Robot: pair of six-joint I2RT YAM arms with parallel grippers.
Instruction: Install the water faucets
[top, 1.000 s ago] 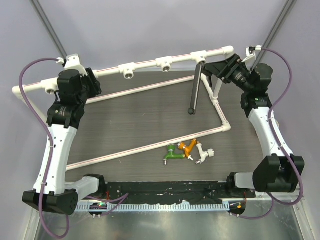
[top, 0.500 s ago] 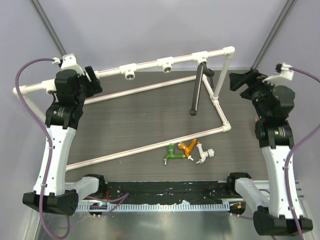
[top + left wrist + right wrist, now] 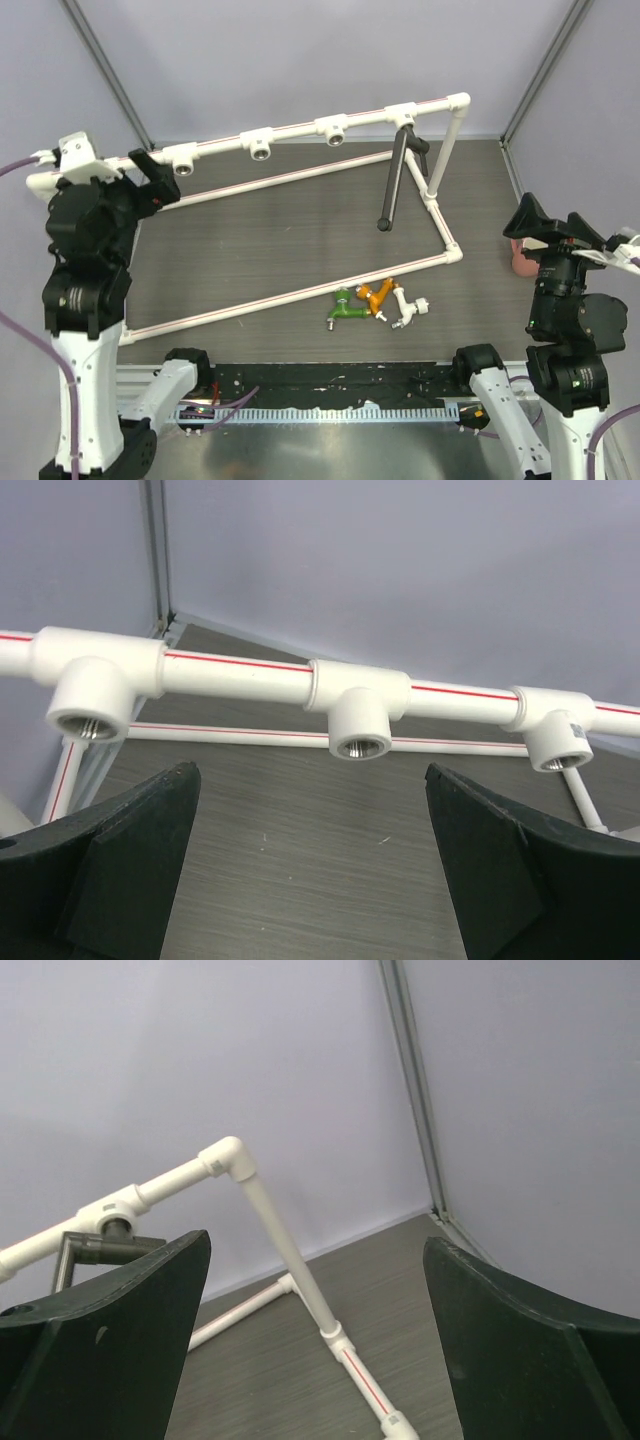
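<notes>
The black faucet [image 3: 393, 180] hangs, apparently seated, from the frame's [image 3: 300, 128] far-right tee; green faucet [image 3: 345, 306], orange faucet [image 3: 377, 295], white faucet [image 3: 408, 306] lie uninstalled by the table's [image 3: 250, 250] near edge; left gripper [image 3: 152, 178], right gripper [image 3: 545, 222] released, empty.

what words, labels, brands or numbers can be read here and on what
No text can be read in any view.
pipe frame: red stripes only, no lettering.
tee socket at the right of the left wrist view: a small grey mark, too blurred to read.

Pipe frame [image 3: 250, 305] rings tabletop [image 3: 280, 240]; black faucet [image 3: 392, 185] hangs inside.
</notes>
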